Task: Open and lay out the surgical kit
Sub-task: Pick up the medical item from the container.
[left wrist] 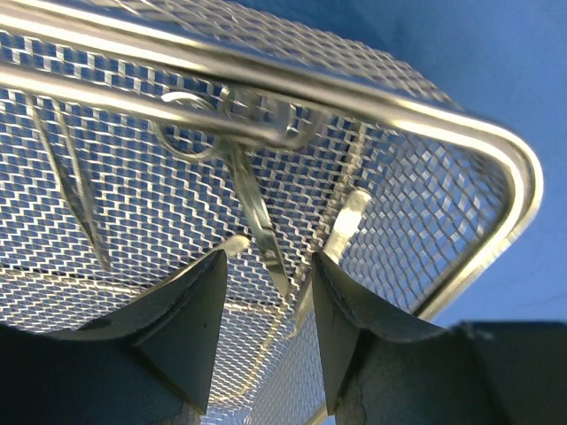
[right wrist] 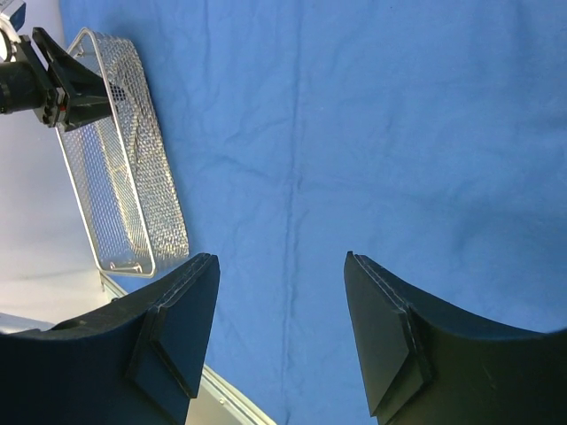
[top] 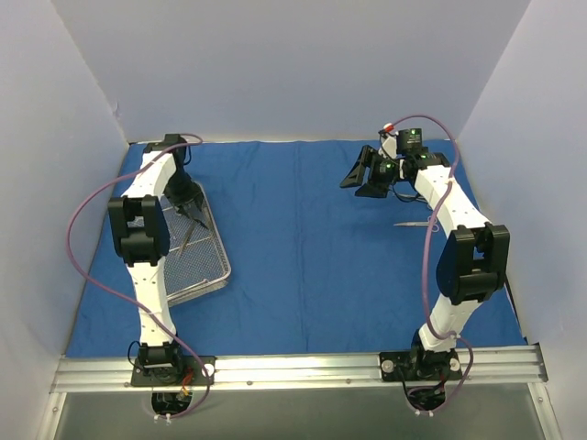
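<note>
– Claws, then: how are they standing?
– The left gripper [left wrist: 267, 266] is hanging inside the wire-mesh tray [top: 200, 271], jaws partway apart and gripping nothing. One scissor-handled instrument [left wrist: 259, 226] is lying on the mesh between its fingers [left wrist: 190, 328], rings pointing away from the claw.
– And the other?
– The right gripper [right wrist: 279, 261] is hovering partway open and empty over the blue cloth wrap [right wrist: 425, 133], which is lying spread under both claws. The tray is sitting well apart from it, toward the left arm. A second instrument [top: 411, 223] is resting on the cloth behind that claw, beside its forearm.
</note>
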Controlling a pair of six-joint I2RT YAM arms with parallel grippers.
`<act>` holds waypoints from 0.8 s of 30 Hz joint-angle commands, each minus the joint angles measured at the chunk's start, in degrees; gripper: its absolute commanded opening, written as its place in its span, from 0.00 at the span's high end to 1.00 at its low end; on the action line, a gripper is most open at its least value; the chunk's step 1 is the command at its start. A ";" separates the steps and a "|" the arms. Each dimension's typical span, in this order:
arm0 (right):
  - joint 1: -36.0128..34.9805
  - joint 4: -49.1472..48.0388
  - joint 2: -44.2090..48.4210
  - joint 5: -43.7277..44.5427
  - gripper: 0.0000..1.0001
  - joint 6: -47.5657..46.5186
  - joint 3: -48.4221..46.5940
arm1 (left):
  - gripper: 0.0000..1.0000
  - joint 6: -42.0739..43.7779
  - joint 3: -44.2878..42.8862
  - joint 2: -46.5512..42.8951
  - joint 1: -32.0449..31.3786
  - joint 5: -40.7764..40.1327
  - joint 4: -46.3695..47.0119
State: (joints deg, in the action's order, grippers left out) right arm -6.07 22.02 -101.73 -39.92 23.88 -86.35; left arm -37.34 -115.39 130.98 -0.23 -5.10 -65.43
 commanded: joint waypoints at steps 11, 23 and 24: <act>0.09 -0.49 1.71 -2.00 0.41 -0.85 0.83 | 0.50 -1.59 0.35 4.19 2.87 -1.14 4.43; 0.35 -0.58 2.15 -1.39 0.42 -0.68 0.92 | 0.73 -1.33 4.03 5.43 2.87 -2.98 4.43; 0.35 -0.58 2.07 -1.47 0.42 -0.68 0.92 | 0.82 -1.33 4.38 5.25 2.95 -2.98 4.78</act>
State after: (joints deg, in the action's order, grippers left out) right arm -6.02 21.65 -101.73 -40.53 23.88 -85.58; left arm -38.74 -114.24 134.02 2.61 -5.58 -62.63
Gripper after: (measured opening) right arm 0.585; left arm 0.243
